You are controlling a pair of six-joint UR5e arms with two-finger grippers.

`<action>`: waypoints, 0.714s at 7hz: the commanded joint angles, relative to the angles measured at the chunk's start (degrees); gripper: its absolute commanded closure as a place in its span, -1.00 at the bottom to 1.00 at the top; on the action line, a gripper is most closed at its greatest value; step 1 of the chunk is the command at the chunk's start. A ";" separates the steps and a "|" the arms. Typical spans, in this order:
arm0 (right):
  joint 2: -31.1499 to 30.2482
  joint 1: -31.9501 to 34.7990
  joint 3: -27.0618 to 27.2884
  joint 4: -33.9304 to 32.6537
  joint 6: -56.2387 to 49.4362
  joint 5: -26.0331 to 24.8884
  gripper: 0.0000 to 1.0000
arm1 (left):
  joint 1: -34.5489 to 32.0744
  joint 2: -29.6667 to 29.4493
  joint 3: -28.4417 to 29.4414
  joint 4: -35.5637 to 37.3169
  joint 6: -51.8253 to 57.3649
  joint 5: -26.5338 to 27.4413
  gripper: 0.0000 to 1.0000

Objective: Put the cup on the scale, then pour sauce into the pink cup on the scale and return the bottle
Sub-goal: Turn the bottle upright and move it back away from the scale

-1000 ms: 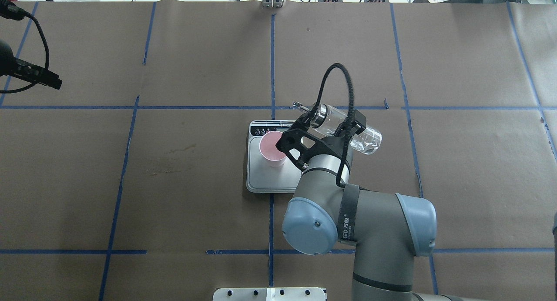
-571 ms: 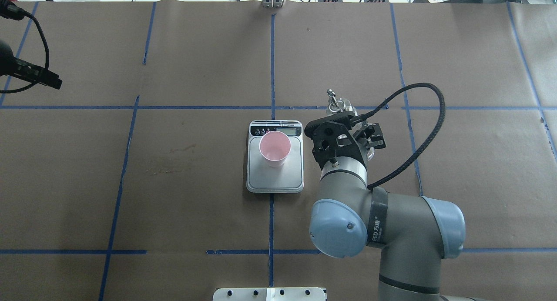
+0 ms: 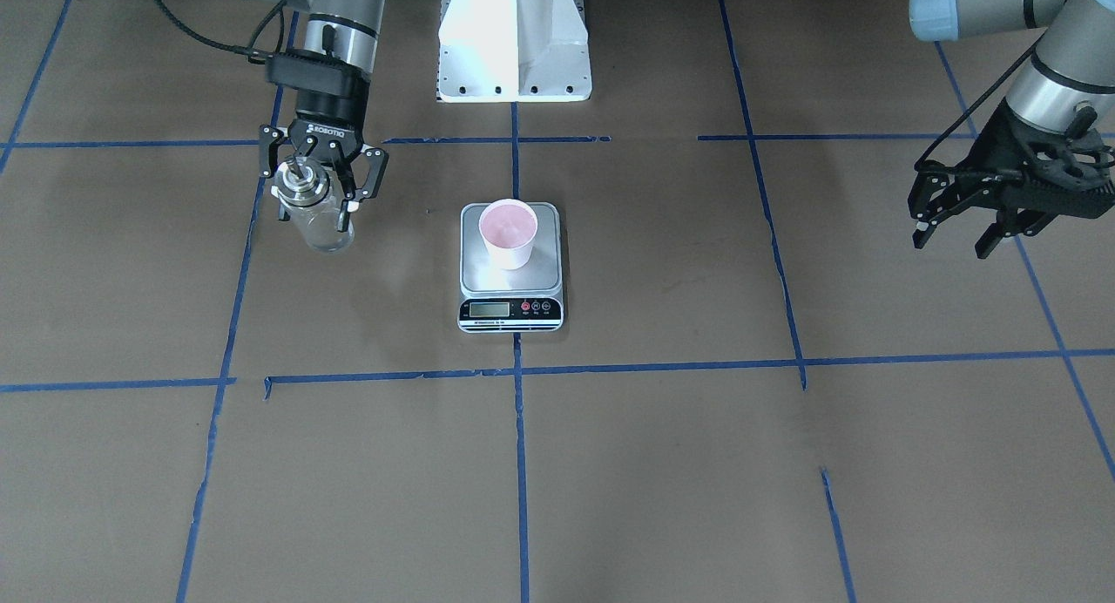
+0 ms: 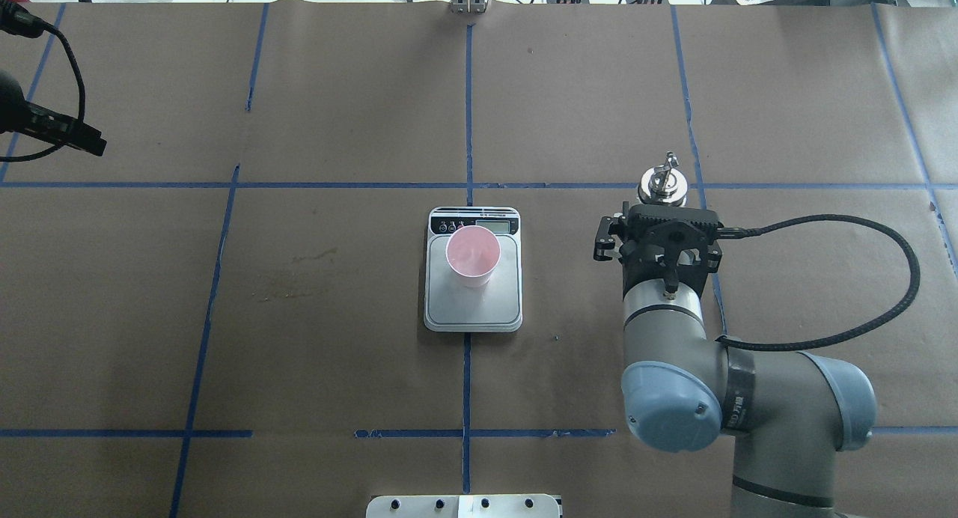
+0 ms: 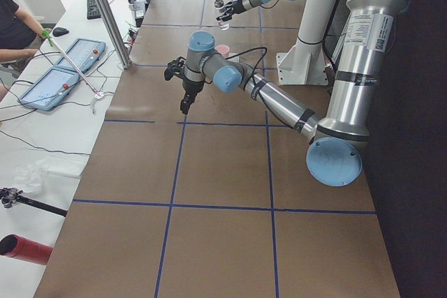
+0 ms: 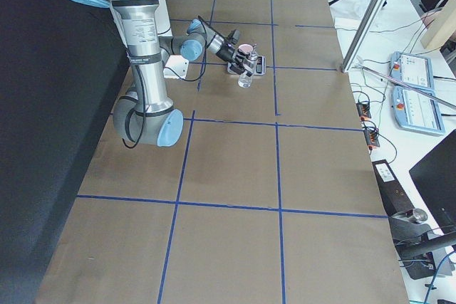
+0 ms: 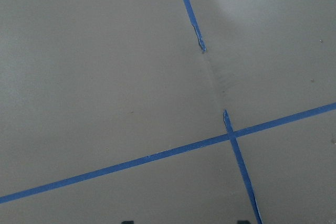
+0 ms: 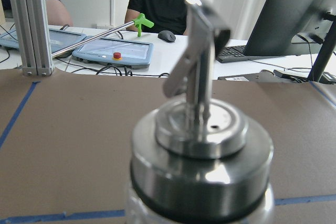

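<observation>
The cup (image 3: pixel 509 232), white outside and pink inside, stands upright on the scale (image 3: pixel 510 276); both also show in the overhead view, the cup (image 4: pixel 472 254) on the scale (image 4: pixel 473 305). My right gripper (image 3: pixel 315 209) is shut on the bottle (image 3: pixel 312 213), clear glass with a silver collar and spout, and holds it upright to the right of the scale in the overhead view (image 4: pixel 661 188). Its base is clear of the table. The spout fills the right wrist view (image 8: pixel 198 103). My left gripper (image 3: pixel 951 240) is open and empty, far off to my left.
Brown paper with blue tape lines (image 4: pixel 468 114) covers the table. The white robot base plate (image 3: pixel 514 37) is at the near edge. Operators, tablets and a monitor (image 8: pixel 113 51) are beyond the far edge.
The right arm has turned the bottle from tilted beside the cup to upright and carried it to the right, away from the scale. The cup and the scale have not moved.
</observation>
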 commanded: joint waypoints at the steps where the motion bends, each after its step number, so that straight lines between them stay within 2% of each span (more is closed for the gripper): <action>1: -8.00 0.00 -2.67 12.26 2.80 -3.16 1.00 | 0.04 0.05 1.08 0.11 0.09 -0.11 -0.45; 2: -8.20 0.00 -6.16 15.89 3.07 -3.34 1.00 | 0.04 -0.04 0.91 0.72 0.09 -0.11 -0.45; 5: -9.35 0.00 -8.75 17.60 5.53 -3.60 1.00 | 0.30 -0.65 0.55 3.18 0.18 -0.11 -0.44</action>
